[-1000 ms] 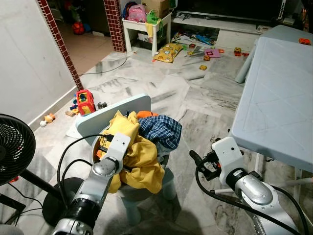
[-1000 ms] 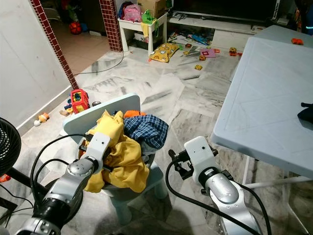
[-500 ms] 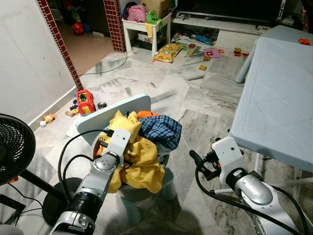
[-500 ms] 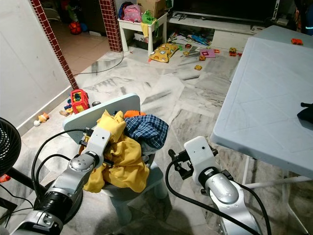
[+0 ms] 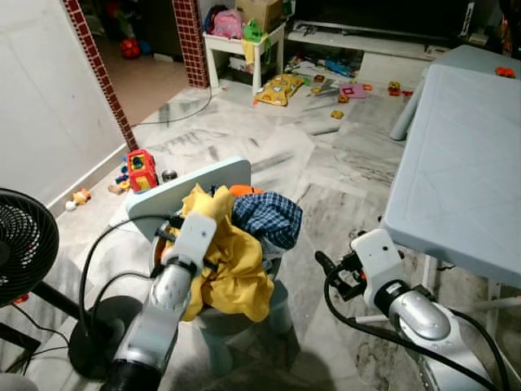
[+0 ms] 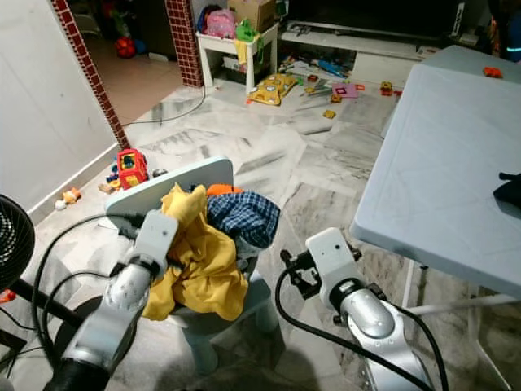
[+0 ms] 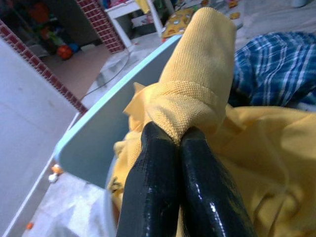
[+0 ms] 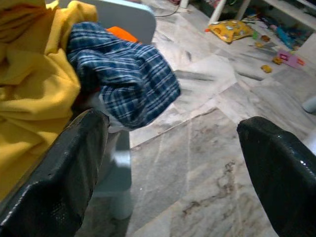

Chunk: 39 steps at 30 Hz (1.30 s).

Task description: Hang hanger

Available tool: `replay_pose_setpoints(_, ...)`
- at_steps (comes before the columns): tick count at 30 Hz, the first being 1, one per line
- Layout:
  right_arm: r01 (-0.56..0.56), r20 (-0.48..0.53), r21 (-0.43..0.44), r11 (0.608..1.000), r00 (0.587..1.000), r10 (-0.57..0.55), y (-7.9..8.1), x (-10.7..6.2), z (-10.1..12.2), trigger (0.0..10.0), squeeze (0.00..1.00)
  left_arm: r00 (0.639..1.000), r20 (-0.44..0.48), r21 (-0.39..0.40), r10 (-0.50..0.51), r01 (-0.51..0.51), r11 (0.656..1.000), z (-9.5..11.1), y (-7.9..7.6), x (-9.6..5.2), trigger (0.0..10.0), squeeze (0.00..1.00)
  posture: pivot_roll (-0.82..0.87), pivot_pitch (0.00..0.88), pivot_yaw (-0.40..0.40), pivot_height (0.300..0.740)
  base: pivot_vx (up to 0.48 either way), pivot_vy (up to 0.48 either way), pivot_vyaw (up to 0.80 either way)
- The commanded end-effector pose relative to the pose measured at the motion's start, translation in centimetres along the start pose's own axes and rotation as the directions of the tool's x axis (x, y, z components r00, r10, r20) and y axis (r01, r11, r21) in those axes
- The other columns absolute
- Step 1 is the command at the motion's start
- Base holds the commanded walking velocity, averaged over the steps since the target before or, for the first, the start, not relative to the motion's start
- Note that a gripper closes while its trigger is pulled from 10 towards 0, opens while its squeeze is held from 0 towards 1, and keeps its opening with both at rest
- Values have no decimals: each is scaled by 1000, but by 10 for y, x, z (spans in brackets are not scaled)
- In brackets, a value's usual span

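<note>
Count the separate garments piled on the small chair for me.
3 that I can tell: a yellow garment at the front, pinched by the left end effector; a blue plaid garment on the right; an orange piece behind, against the chair back. More may lie underneath.

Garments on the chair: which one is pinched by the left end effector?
The yellow garment. The left end effector is shut on a fold of it, while the blue plaid garment beside it and the orange one behind lie untouched on the chair.
</note>
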State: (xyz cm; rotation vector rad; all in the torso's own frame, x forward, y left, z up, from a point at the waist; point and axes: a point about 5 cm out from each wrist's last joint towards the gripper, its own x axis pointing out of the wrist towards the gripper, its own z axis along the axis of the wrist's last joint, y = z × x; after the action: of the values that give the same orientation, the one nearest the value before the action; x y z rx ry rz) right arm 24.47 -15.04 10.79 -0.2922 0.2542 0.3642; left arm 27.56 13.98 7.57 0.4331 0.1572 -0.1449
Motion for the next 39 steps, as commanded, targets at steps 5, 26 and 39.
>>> replay_pose_setpoints(5, -3, 19, 3, 1000, 1000, 3, 3, 6, 3, 10000, 0, 1000, -13, 35, -9, 10, 999, -1, 5, -12, 0, 0, -179, 18, 28, 740, 0, 0, 0)
replay_pose_setpoints(26, 0, 22, 1, 1000, 1000, 0, 3, 5, 0, 10000, 0, 982, -165, -19, -97, 95, 995, -10, 2, -2, 10000, 1000, -199, 18, 34, 740, 0, 0, 0)
replay_pose_setpoints(39, -7, 21, -3, 1000, 1000, 7, 3, 6, 1, 10000, 0, 971, -194, -8, -138, 139, 990, -12, -3, -2, 10000, 1000, -202, 19, 31, 740, 0, 0, 0)
